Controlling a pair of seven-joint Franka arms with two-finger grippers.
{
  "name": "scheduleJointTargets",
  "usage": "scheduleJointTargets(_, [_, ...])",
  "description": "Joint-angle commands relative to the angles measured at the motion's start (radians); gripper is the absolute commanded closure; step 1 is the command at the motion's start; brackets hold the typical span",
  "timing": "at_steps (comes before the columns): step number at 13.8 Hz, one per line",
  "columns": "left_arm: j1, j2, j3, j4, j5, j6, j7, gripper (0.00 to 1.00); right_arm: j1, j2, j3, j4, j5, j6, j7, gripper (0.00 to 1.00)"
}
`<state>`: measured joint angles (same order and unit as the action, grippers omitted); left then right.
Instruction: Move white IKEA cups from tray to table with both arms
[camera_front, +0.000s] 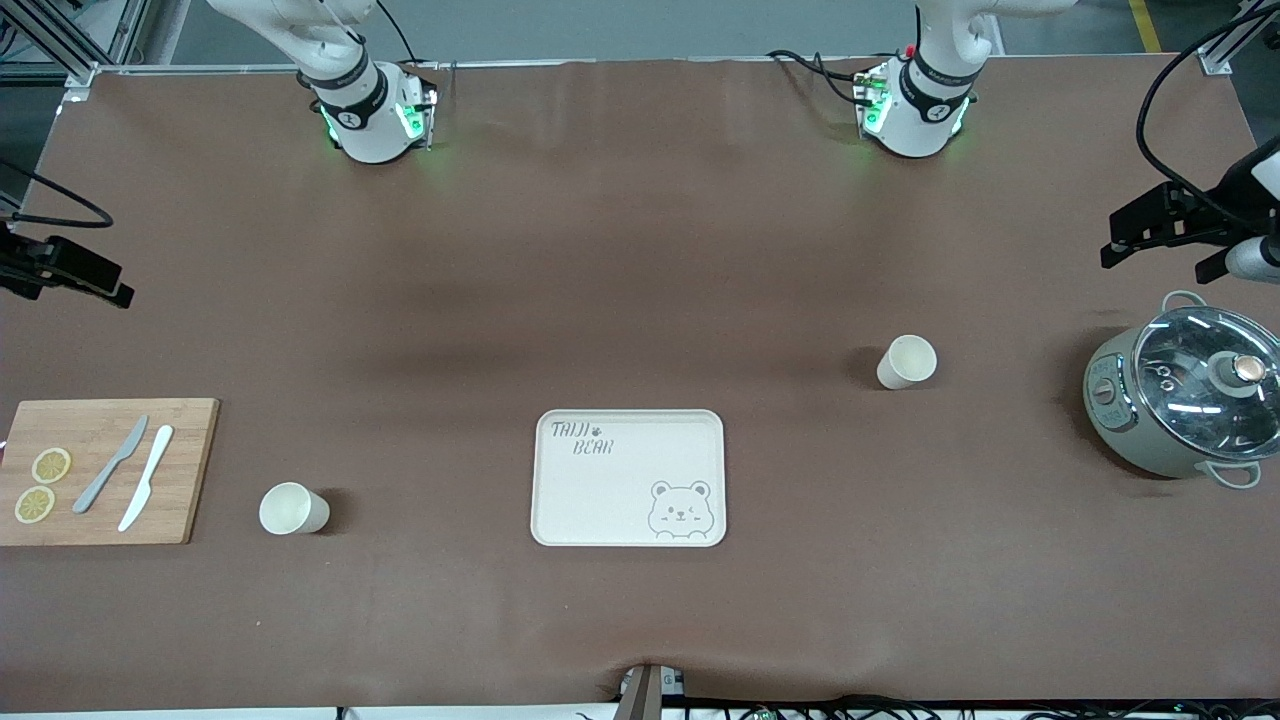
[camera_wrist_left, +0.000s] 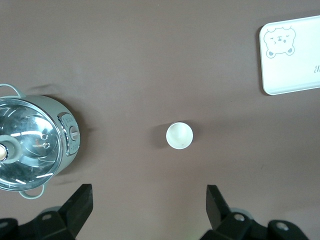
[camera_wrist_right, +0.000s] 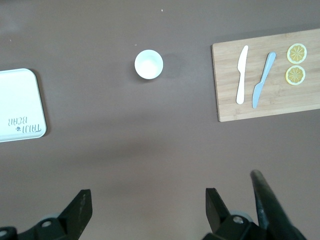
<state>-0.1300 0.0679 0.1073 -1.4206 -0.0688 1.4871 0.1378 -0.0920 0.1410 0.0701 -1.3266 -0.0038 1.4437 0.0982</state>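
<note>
Since both cups (camera_front: 294, 508) (camera_front: 907, 361) stand on the table (camera_front: 640, 250) under each raised tool (camera_wrist_left: 148, 206) (camera_wrist_right: 148, 209), jaws apart, the tray (camera_front: 628, 478) is empty: done.

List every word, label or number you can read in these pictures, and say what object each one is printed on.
"TAIJI BEAR": grey lettering on the tray, in the corner away from its cartoon bear face.
The markings on the arm bases are too small to read.
The dial on the cooking pot shows no readable text.
Nothing else carries writing.
</note>
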Motion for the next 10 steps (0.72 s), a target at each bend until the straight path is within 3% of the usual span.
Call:
scheduleJointTargets(1, [0.012, 0.000, -0.014, 0.003, 0.015, -0.002, 0.020, 0.00, -0.008, -0.063, 0.001, -0.088, 0.007, 0.061, 0.017, 0.00])
scheduleJointTargets(4, [0.010, 0.003, -0.012, 0.005, 0.012, 0.004, 0.000, 0.00, -0.008, -0.127, 0.001, -0.203, 0.008, 0.164, 0.017, 0.00])
scheduleJointTargets(10, [0.012, -0.003, -0.017, 0.005, 0.011, 0.007, -0.015, 0.00, 0.003, -0.130, -0.003, -0.203, 0.007, 0.158, 0.017, 0.00])
